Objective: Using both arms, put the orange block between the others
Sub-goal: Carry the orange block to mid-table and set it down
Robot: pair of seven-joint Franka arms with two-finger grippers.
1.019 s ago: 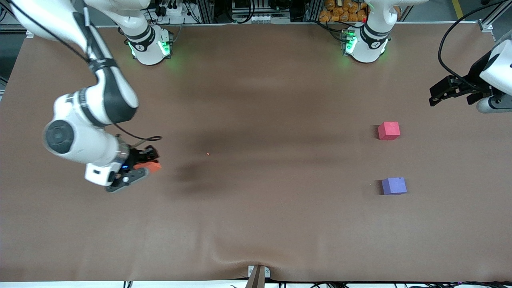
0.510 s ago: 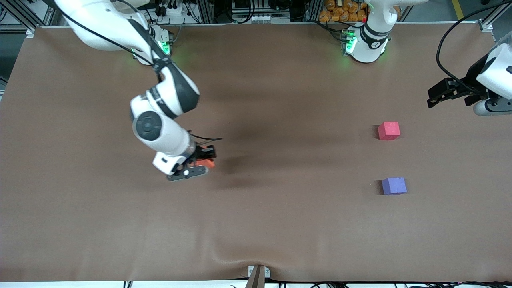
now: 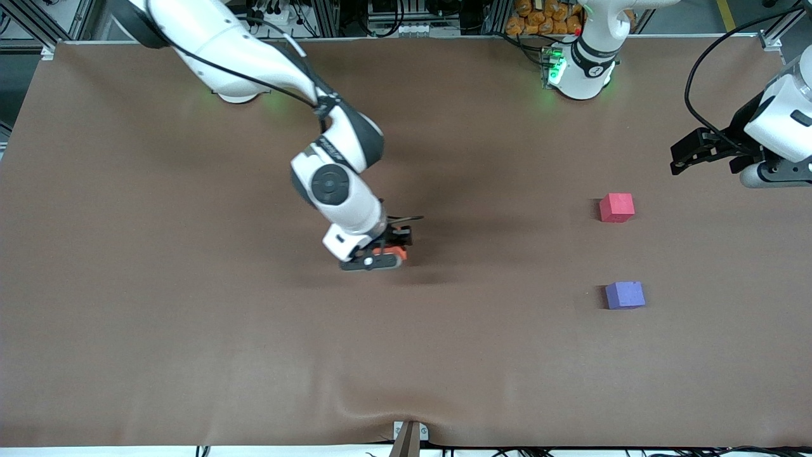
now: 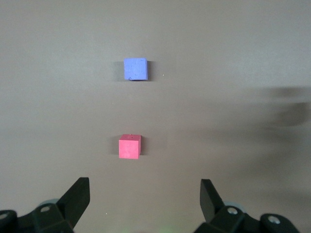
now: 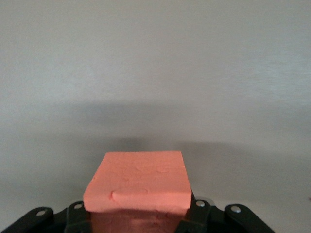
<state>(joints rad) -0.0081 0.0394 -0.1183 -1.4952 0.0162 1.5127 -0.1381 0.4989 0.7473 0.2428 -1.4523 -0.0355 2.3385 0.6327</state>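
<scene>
Change: since a second ago the right arm has swung from its own end of the desk to the middle, carrying the orange block along; the left gripper has drifted slightly toward the centre.
Right gripper point(image 3: 388, 252): pinching the orange block point(image 3: 388, 252) between its fingers, low over the middle of the brown desk point(image 3: 190, 355).
Orange block: held off the surface, at about nine o'clock from the two other cubes and well apart from them.
Pinkish-red cube point(image 3: 616, 207): resting on the desk toward the left arm's end.
Purple-blue cube point(image 3: 625, 295): at six o'clock from the pinkish-red cube, nearer the front camera, with a clear gap between them.
Left gripper point(image 3: 688, 152): fingers spread wide and holding nothing, up in the air at about two o'clock from the pinkish-red cube.
Left wrist view: both cubes visible between the spread fingers point(image 4: 75, 196).
</scene>
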